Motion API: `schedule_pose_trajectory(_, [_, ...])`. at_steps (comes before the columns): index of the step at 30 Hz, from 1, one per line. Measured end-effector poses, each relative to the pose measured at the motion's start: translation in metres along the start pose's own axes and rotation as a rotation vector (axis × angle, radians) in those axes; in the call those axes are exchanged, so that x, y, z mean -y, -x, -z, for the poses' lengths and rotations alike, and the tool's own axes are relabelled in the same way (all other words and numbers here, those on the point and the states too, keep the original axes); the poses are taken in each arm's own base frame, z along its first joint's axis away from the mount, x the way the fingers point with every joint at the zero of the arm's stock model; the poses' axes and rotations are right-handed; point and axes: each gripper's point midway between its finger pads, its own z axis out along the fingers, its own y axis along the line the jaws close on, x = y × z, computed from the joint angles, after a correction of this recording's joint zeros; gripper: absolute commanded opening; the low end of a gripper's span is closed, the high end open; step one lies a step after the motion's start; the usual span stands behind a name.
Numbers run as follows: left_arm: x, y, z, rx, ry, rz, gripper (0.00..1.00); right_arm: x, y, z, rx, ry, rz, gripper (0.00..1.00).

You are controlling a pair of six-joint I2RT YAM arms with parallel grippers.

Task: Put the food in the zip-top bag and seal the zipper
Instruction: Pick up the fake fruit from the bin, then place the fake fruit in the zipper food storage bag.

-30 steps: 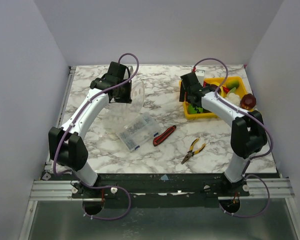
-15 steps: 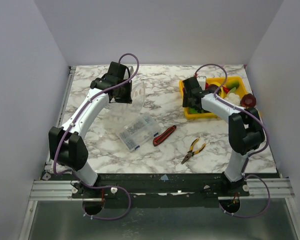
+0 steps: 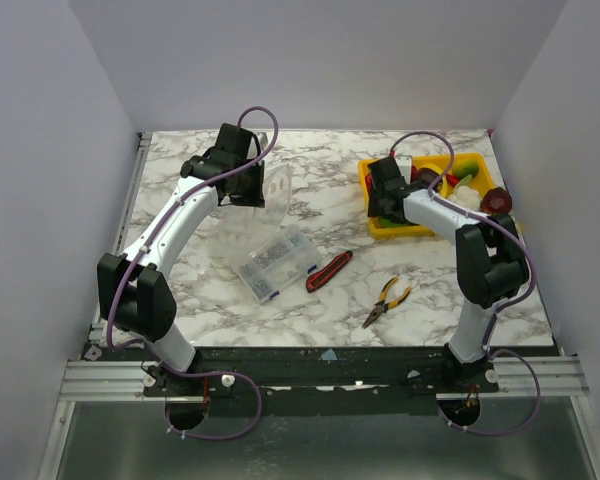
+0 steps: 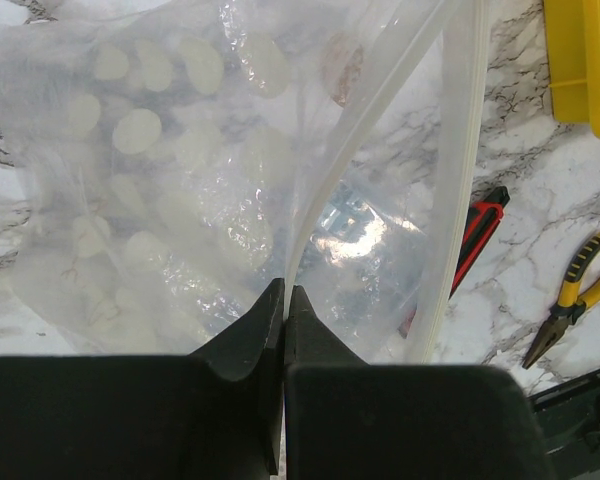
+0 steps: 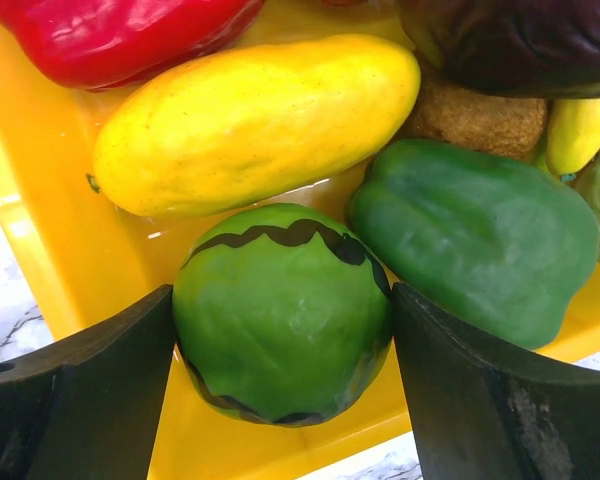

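My left gripper (image 4: pixel 285 290) is shut on one rim strip of the zip-top bag (image 4: pixel 180 200) and holds it up off the table; the other zipper strip (image 4: pixel 460 180) hangs apart, so the mouth gapes. In the top view the bag (image 3: pixel 268 192) hangs under that gripper (image 3: pixel 242 188). My right gripper (image 5: pixel 282 340) is down in the yellow tray (image 5: pixel 40 250), its fingers touching both sides of a green striped toy melon (image 5: pixel 280 320). Beside it lie a yellow fruit (image 5: pixel 255 120), a green pepper (image 5: pixel 480 240), a red pepper (image 5: pixel 130 35) and a maroon piece (image 5: pixel 520 40).
A clear compartment box (image 3: pixel 275 262) lies in front of the bag. A red-and-black knife (image 3: pixel 328 270) and yellow-handled pliers (image 3: pixel 387 300) lie mid-table. The yellow tray (image 3: pixel 400 232) is at the far right, with a dark red piece (image 3: pixel 497 203) at its right edge.
My right gripper has dropped lower into the tray's left part and come around the green melon. The left arm and the bag have hardly moved.
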Motion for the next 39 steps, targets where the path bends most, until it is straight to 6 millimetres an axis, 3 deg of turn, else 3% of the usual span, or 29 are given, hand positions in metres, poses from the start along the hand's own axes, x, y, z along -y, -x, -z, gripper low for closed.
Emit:
schedule_pose_trajectory(4, [0.001,0.0,0.0,-0.002,-0.005,0.0,0.0,-0.004,0.004,0.003,0.01,0.027,0.007,0.62])
schedule_pose_trajectory(6, [0.001,0.0,0.0,-0.002,-0.007,0.0,0.0,-0.004,0.007,0.009,0.023,0.048,0.003,0.5])
schedule_pose_trajectory(7, [0.001,0.0,0.0,-0.002,-0.008,0.0,0.0,-0.002,0.01,0.015,0.035,0.058,-0.003,0.38])
schedule_pose_trajectory(10, [0.002,0.0,0.0,-0.003,-0.012,0.0,0.0,0.001,0.027,0.039,0.103,0.112,-0.048,0.19])
schedule_pose_trajectory(14, [0.003,-0.001,0.0,-0.003,-0.015,0.0,0.0,-0.01,0.054,0.084,0.231,0.299,-0.168,0.13])
schedule_pose_trajectory(19, [0.004,-0.001,0.0,-0.006,-0.025,0.0,0.0,-0.067,0.065,0.145,0.336,0.78,-0.319,0.08])
schedule_pose_trajectory(22, [0.005,-0.001,0.0,-0.007,-0.029,-0.002,0.0,-0.112,0.053,0.188,0.341,1.063,-0.335,0.08])
schedule_pose_trajectory(24, [0.005,-0.001,0.0,-0.007,-0.029,-0.004,0.0,-0.141,0.045,0.228,0.348,1.23,-0.298,0.08])
schedule_pose_trajectory(27, [0.005,-0.001,0.0,-0.006,-0.031,-0.004,0.0,-0.169,0.04,0.29,0.405,1.444,-0.243,0.08])
schedule_pose_trajectory(29, [0.006,0.0,0.001,-0.002,-0.033,-0.005,0.0,-0.178,0.042,0.314,0.442,1.527,-0.231,0.09])
schedule_pose_trajectory(31, [0.006,0.001,0.003,0.009,-0.037,-0.006,0.0,-0.185,0.045,0.325,0.473,1.573,-0.237,0.1])
schedule_pose_trajectory(33, [0.007,0.001,0.006,0.021,-0.04,-0.008,0.0,-0.195,0.044,0.322,0.474,1.591,-0.242,0.13])
schedule_pose_trajectory(37, [0.01,0.003,0.016,0.053,-0.053,-0.012,0.0,-0.218,0.026,0.296,0.405,1.576,-0.242,0.3])
schedule_pose_trajectory(39, [0.011,0.005,0.022,0.074,-0.058,-0.014,0.0,-0.224,0.017,0.284,0.369,1.558,-0.249,0.3])
